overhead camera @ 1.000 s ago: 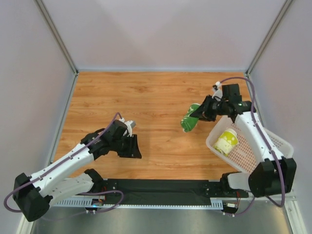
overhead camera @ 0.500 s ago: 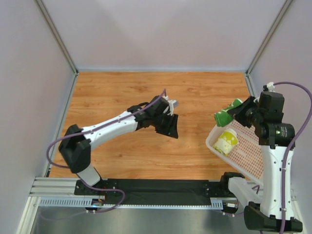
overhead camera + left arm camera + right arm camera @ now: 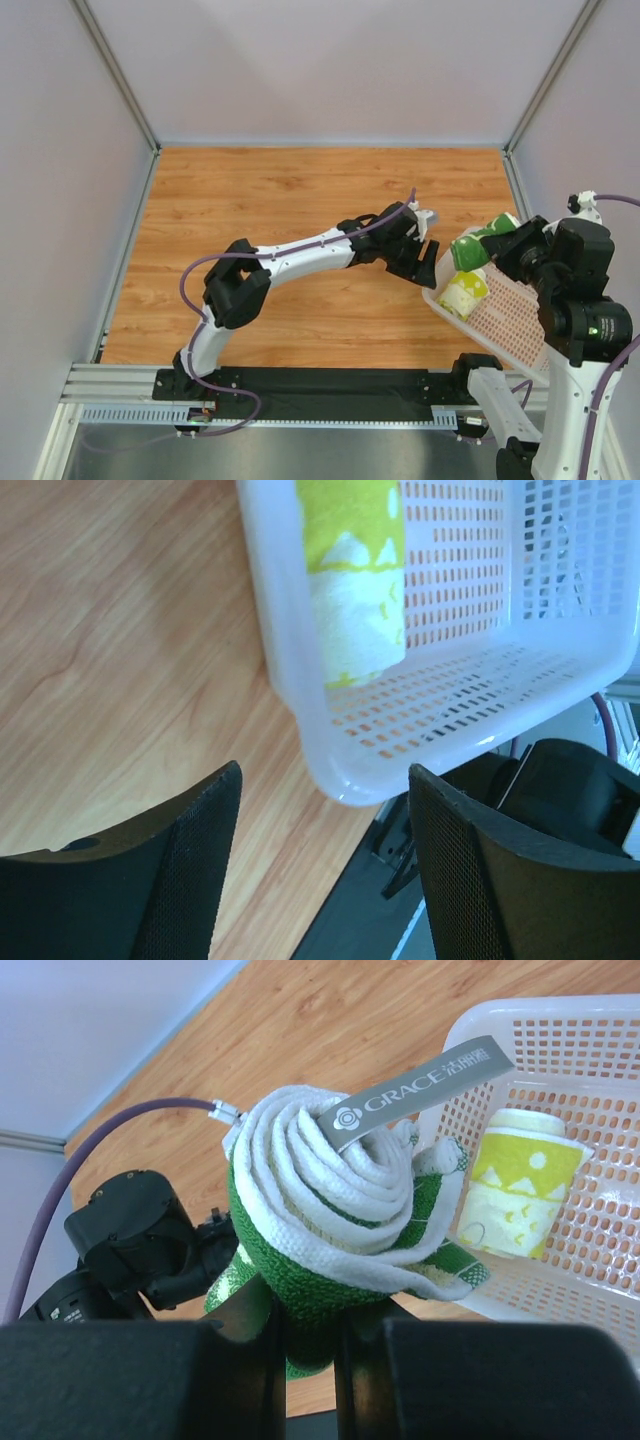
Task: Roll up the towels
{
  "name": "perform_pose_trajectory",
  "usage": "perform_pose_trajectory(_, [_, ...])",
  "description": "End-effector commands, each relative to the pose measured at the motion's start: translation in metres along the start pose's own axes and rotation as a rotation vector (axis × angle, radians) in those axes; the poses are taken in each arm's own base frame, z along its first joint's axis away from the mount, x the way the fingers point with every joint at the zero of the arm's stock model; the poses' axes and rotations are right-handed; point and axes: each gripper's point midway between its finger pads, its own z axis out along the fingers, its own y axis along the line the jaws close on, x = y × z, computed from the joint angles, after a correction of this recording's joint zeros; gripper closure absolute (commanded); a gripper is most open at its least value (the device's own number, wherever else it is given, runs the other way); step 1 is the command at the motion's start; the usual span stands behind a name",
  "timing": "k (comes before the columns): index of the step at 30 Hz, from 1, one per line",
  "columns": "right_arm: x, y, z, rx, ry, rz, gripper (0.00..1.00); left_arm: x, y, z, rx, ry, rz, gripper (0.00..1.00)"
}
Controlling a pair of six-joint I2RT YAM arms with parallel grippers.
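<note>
Towels both look rolled: the yellow towel (image 3: pixel 465 290) lies in the basket (image 3: pixel 520 340); the green towel (image 3: pixel 330 1210), a loose roll, is pinched by the right tool (image 3: pixel 310 1335) near the basket's edge, likely needing the left tool's grip before setting down. The left tool (image 3: pixel 325 780) hangs spread, empty, nearby.
</note>
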Motion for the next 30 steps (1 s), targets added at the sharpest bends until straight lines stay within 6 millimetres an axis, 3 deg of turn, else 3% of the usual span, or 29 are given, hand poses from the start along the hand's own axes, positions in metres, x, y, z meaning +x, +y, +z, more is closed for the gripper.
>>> perform_pose_trajectory(1, [0.003,0.005,-0.007,-0.027,0.016,0.010,1.00,-0.021,-0.026,0.009,0.038,-0.049,0.030,0.26])
perform_pose_trajectory(4, [0.006,0.005,-0.009,-0.032,0.032,-0.002,1.00,-0.018,-0.026,0.025,0.036,-0.028,0.016,0.26])
perform_pose_trajectory(7, [0.006,0.007,-0.012,-0.040,0.032,-0.007,1.00,-0.012,-0.018,0.039,0.009,0.000,-0.020,0.44])
perform_pose_trajectory(10, [0.007,0.008,-0.014,-0.045,0.034,-0.012,1.00,-0.004,-0.012,0.047,-0.021,0.027,-0.020,0.46])
perform_pose_trajectory(12, [0.007,0.007,-0.014,-0.044,0.037,-0.013,1.00,0.002,-0.008,0.050,-0.043,0.049,-0.012,0.55])
perform_pose_trajectory(16, [0.010,0.006,-0.013,-0.047,0.044,-0.011,1.00,0.002,-0.003,0.045,-0.081,0.040,-0.005,0.87])
perform_pose_trajectory(17, [0.011,0.007,-0.012,-0.051,0.048,-0.010,1.00,0.005,0.001,0.044,-0.097,0.044,-0.006,0.90])
perform_pose_trajectory(19, [0.013,0.007,-0.010,-0.054,0.057,-0.014,0.99,-0.004,0.001,0.031,-0.123,0.008,-0.003,0.97])
perform_pose_trajectory(20, [0.014,0.011,-0.008,-0.079,0.064,-0.015,1.00,0.003,0.010,0.028,-0.149,0.021,-0.012,0.98])
perform_pose_trajectory(22, [0.024,0.013,0.000,-0.113,0.104,-0.022,1.00,-0.006,0.016,0.005,-0.182,-0.017,-0.027,0.98])
perform_pose_trajectory(23, [0.028,0.026,0.002,-0.192,0.130,-0.030,1.00,0.001,0.023,-0.010,-0.212,-0.010,-0.051,0.98])
perform_pose_trajectory(25, [0.048,0.027,0.015,-0.240,0.203,-0.023,1.00,0.002,0.042,-0.029,-0.261,-0.026,-0.085,0.98])
perform_pose_trajectory(26, [0.052,0.038,0.019,-0.324,0.222,-0.023,1.00,0.021,0.061,-0.035,-0.307,0.010,-0.110,0.98])
perform_pose_trajectory(28, [0.062,0.044,0.026,-0.400,0.246,-0.013,1.00,0.017,0.072,-0.066,-0.346,-0.034,-0.129,0.99])
perform_pose_trajectory(29, [0.074,0.048,0.039,-0.464,0.285,0.011,1.00,0.037,0.087,-0.074,-0.391,0.002,-0.149,0.99])
perform_pose_trajectory(30, [0.079,0.051,0.044,-0.505,0.298,0.020,1.00,0.033,0.089,-0.092,-0.399,-0.025,-0.162,0.99])
